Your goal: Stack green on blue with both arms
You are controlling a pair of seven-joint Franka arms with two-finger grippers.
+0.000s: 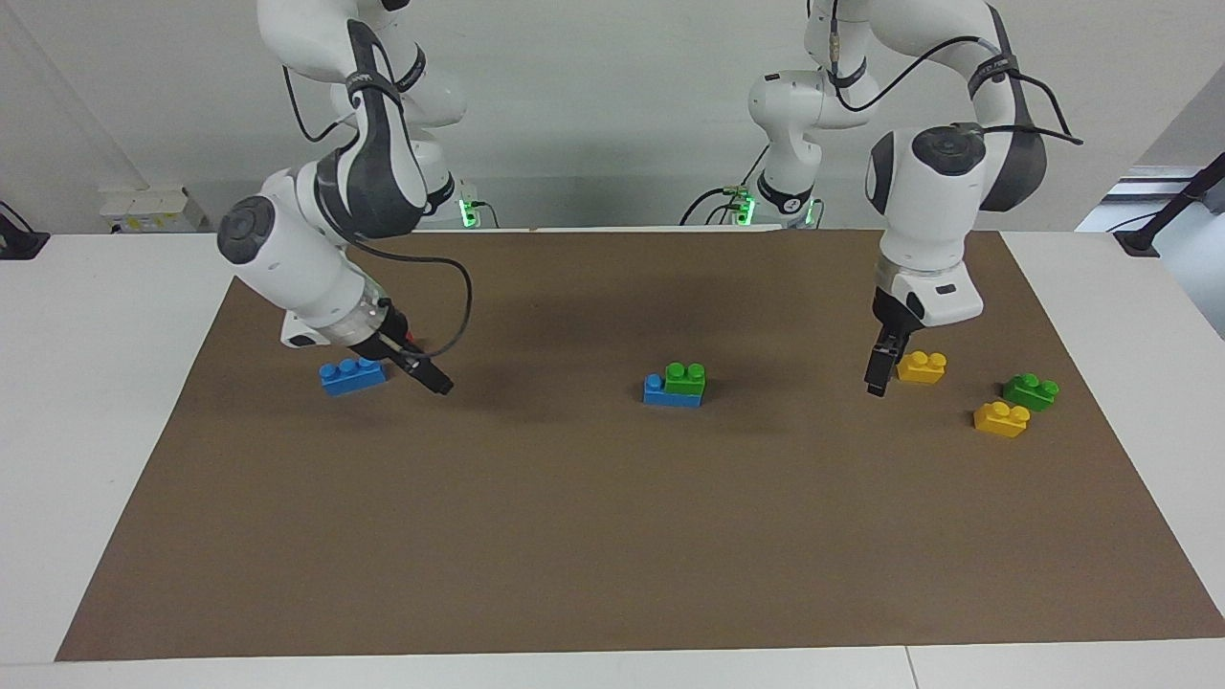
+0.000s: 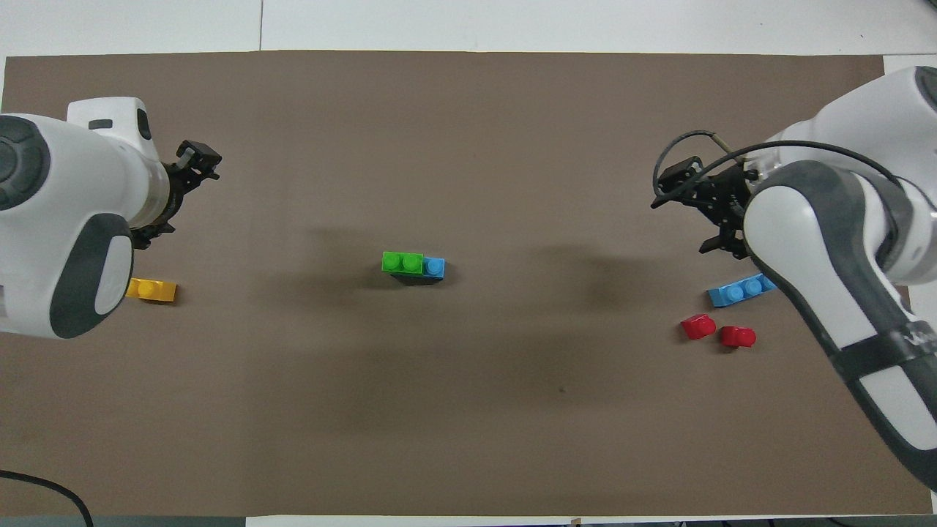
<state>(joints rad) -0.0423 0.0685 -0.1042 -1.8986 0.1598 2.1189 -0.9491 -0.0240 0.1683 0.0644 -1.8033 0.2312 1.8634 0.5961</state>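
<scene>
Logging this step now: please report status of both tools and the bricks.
Left tool beside yellow brick, holding nothing. Right tool beside spare blue brick, holding nothing. Green brick on blue brick.

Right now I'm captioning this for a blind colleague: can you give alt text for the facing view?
A green brick sits stacked on a blue brick mid-mat. The left gripper hangs beside a yellow brick, and the right gripper beside a second blue brick.
</scene>
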